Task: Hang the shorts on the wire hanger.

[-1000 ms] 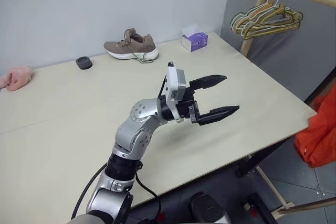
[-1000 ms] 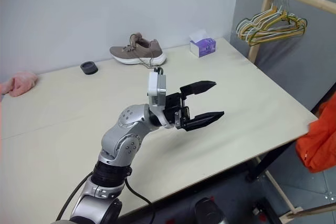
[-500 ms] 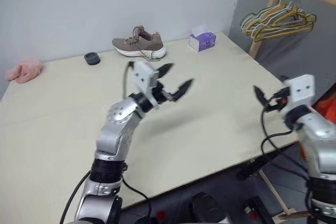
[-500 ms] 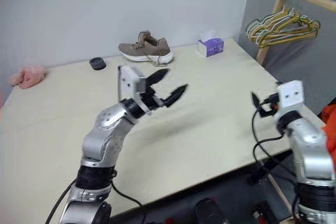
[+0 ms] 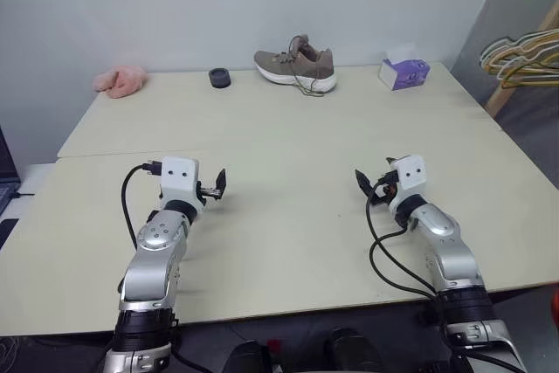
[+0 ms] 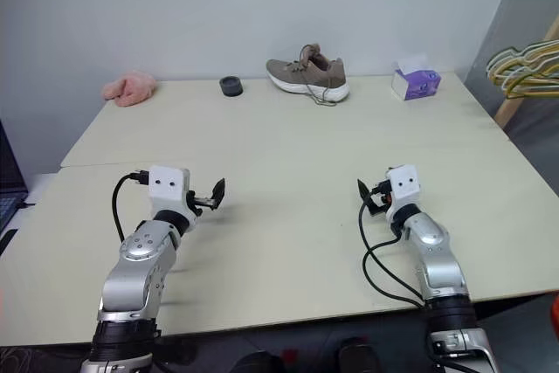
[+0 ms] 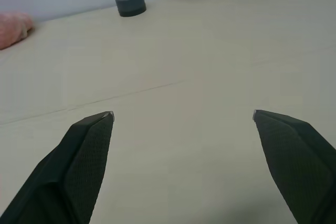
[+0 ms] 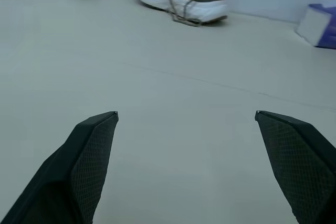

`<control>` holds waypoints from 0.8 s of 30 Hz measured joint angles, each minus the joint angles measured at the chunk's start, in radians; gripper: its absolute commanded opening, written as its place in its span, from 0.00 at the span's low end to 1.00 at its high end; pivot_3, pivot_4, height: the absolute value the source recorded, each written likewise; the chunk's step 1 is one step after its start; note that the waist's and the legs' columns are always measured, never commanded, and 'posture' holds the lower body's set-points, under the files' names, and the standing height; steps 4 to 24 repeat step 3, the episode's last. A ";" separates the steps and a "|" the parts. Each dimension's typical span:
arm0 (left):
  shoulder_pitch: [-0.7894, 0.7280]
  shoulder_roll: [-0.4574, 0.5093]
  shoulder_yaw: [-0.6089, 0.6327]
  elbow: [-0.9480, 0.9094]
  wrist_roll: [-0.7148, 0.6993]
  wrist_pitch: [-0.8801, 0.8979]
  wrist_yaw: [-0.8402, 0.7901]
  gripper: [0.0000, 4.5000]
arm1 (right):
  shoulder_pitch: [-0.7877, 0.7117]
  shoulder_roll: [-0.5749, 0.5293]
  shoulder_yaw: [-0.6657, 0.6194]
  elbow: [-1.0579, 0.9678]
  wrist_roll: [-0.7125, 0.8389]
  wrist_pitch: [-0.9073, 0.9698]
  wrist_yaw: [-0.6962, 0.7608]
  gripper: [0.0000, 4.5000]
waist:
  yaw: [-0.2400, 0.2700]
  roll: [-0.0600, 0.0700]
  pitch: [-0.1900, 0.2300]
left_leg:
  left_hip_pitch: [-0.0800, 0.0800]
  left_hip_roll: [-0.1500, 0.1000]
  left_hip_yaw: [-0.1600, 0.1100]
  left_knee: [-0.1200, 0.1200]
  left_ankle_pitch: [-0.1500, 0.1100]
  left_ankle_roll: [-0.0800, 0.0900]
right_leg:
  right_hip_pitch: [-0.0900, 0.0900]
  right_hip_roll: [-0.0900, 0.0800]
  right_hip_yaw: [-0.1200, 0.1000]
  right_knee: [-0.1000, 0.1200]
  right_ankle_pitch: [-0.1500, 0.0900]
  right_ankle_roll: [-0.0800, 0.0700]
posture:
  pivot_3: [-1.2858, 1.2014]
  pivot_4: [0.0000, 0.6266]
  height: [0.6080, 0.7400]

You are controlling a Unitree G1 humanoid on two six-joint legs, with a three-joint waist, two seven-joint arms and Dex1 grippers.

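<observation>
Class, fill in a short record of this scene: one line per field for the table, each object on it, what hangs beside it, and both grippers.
Table: pale beige tabletop
Far edge, left to right: pink cloth; dark round ring-shaped object; brown sneaker with white sole; purple tissue box
Beside table, right: bunch of pastel hangers
Left gripper: open, empty, over table
Right gripper: open, empty, over table
</observation>
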 measured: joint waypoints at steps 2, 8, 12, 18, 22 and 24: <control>0.003 -0.003 0.000 0.000 -0.010 -0.002 -0.006 1.00 | -0.001 0.000 0.000 0.018 0.000 -0.009 0.012 0.99 | 0.013 -0.001 0.001 | 0.000 0.000 0.000 0.000 0.000 0.000 | 0.000 0.000 0.000 0.000 0.000 0.000 | 0.49 0.15 1.00; 0.004 -0.003 0.001 0.000 -0.012 -0.007 -0.009 1.00 | -0.001 0.001 0.000 0.025 0.000 -0.012 0.016 0.99 | 0.016 -0.001 0.001 | 0.000 0.000 0.000 0.000 0.000 0.000 | 0.000 0.000 0.000 0.000 0.000 0.000 | 0.50 0.16 1.00; 0.004 -0.003 0.001 0.000 -0.012 -0.007 -0.009 1.00 | -0.001 0.001 0.000 0.025 0.000 -0.012 0.016 0.99 | 0.016 -0.001 0.001 | 0.000 0.000 0.000 0.000 0.000 0.000 | 0.000 0.000 0.000 0.000 0.000 0.000 | 0.50 0.16 1.00; 0.004 -0.003 0.001 0.000 -0.012 -0.007 -0.009 1.00 | -0.001 0.001 0.000 0.025 0.000 -0.012 0.016 0.99 | 0.016 -0.001 0.001 | 0.000 0.000 0.000 0.000 0.000 0.000 | 0.000 0.000 0.000 0.000 0.000 0.000 | 0.50 0.16 1.00; 0.004 -0.003 0.001 0.000 -0.012 -0.007 -0.009 1.00 | -0.001 0.001 0.000 0.025 0.000 -0.012 0.016 0.99 | 0.016 -0.001 0.001 | 0.000 0.000 0.000 0.000 0.000 0.000 | 0.000 0.000 0.000 0.000 0.000 0.000 | 0.50 0.16 1.00; 0.004 -0.003 0.001 0.000 -0.012 -0.007 -0.009 1.00 | -0.001 0.001 0.000 0.025 0.000 -0.012 0.016 0.99 | 0.016 -0.001 0.001 | 0.000 0.000 0.000 0.000 0.000 0.000 | 0.000 0.000 0.000 0.000 0.000 0.000 | 0.50 0.16 1.00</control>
